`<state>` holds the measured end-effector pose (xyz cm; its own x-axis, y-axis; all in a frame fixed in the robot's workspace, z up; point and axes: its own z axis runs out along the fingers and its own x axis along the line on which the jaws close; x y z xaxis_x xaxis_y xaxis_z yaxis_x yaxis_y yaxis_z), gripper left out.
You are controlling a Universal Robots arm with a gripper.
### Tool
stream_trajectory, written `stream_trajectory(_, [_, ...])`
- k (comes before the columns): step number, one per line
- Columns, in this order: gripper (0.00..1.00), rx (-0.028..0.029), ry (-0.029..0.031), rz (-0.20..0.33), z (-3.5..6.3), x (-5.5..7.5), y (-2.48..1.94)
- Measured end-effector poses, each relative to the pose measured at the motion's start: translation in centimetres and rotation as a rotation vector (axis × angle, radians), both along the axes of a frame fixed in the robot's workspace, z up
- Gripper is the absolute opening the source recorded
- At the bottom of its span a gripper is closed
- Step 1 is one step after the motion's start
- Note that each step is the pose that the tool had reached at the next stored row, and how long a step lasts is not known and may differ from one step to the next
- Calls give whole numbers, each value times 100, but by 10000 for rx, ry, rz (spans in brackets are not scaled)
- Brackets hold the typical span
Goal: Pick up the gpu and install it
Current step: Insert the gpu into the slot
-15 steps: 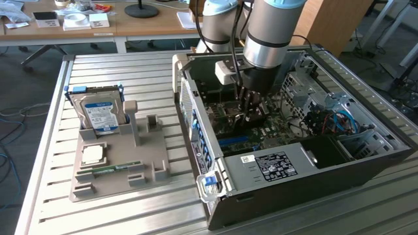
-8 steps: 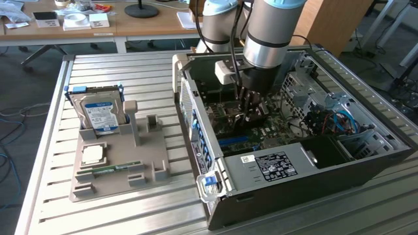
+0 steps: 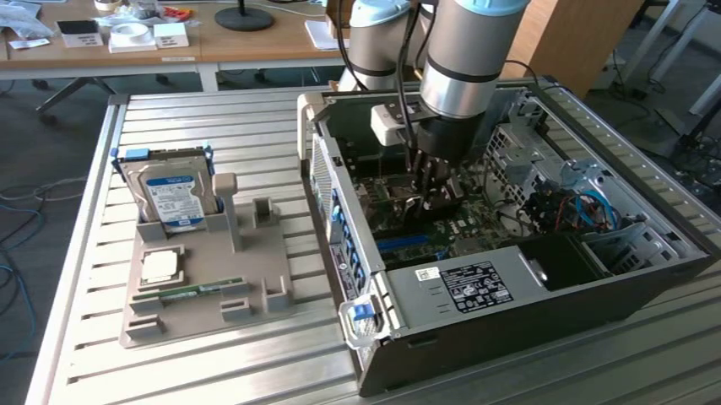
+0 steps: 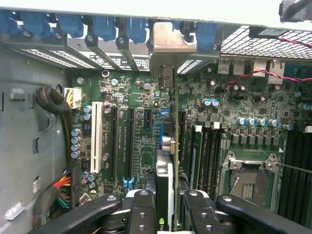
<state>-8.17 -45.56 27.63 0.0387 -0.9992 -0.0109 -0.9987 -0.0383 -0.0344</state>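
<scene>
- The slatted metal table (image 3: 225, 118) carries an open computer case (image 3: 507, 337) lying on its side, and a grey parts tray (image 3: 192, 316) sits towards the exterior view's left of it.
- The robot arm (image 3: 468, 59) reaches straight down into the open case.
- In the wrist view, the green motherboard (image 4: 136, 146) covers the case floor. It has a white expansion slot (image 4: 96, 139), black slots beside it and an empty processor socket (image 4: 248, 180).
- A silver hard drive (image 3: 175, 198) with a blue-white label stands upright at the far end of the tray.
- The gpu (image 4: 164, 183) is inside the case, seen edge-on and standing upright over the motherboard's slot area. Its metal bracket (image 4: 168, 44) is up against the rear slot openings. Whether the card is fully seated cannot be told.
- The gripper (image 4: 168, 212) is clenched on the gpu, with one black finger (image 4: 141, 209) on each face of the card.
- A processor chip (image 3: 161, 267) lies flat on the tray.
- A narrow green memory stick (image 3: 192, 292) lies just in front of the chip.
</scene>
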Motion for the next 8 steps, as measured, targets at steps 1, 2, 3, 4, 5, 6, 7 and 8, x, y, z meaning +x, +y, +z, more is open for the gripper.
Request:
stream_trajectory(1, [27, 0, 0, -9, 0, 0, 0])
stream_trajectory(2, [27, 0, 0, -19, 0, 0, 0])
stream_trajectory(3, [27, 0, 0, -23, 0, 0, -1])
stream_trajectory(4, [27, -1, 0, -25, 0, 0, -1])
stream_trajectory(5, [27, 0, 0, -25, 0, 0, -1])
stream_trajectory(6, [27, 1, -1, -24, -1, -1, -1])
stream_trajectory(7, [27, 0, 0, -23, -1, -2, -1])
stream_trajectory(8, [27, 2, -1, -23, -3, -2, -1])
